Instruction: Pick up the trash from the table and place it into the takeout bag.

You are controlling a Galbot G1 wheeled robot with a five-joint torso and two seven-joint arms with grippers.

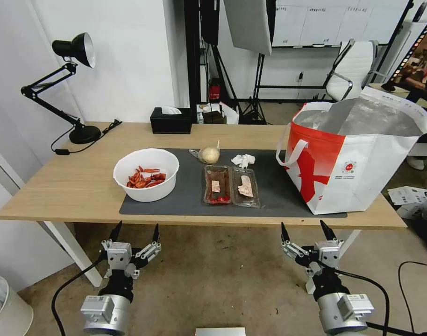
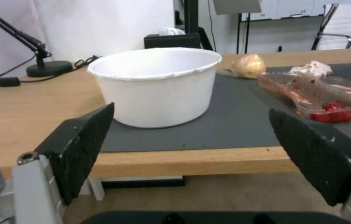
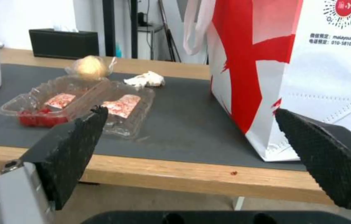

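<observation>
Both grippers are held in front of the table's (image 1: 82,186) near edge, jaws wide & empty: left gripper (image 1: 134,234) at 7 o'clock, right gripper (image 1: 308,232) at 5. No trash picked yet. On the mat (image 1: 269,186): bowl (image 1: 146,173) at 10, tray (image 1: 231,185) center, bagged lump (image 1: 209,154) & tissue (image 1: 243,160) behind, takeout bag (image 1: 358,154) at 2. Best approach, imo: left gripper pinches one bowl wall, kept level so scraps don't spill.

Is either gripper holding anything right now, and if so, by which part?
Nothing is held. The left gripper and right gripper both are held open in front of the table's front edge, fingers spread, clear of the bowl and tray.
</observation>
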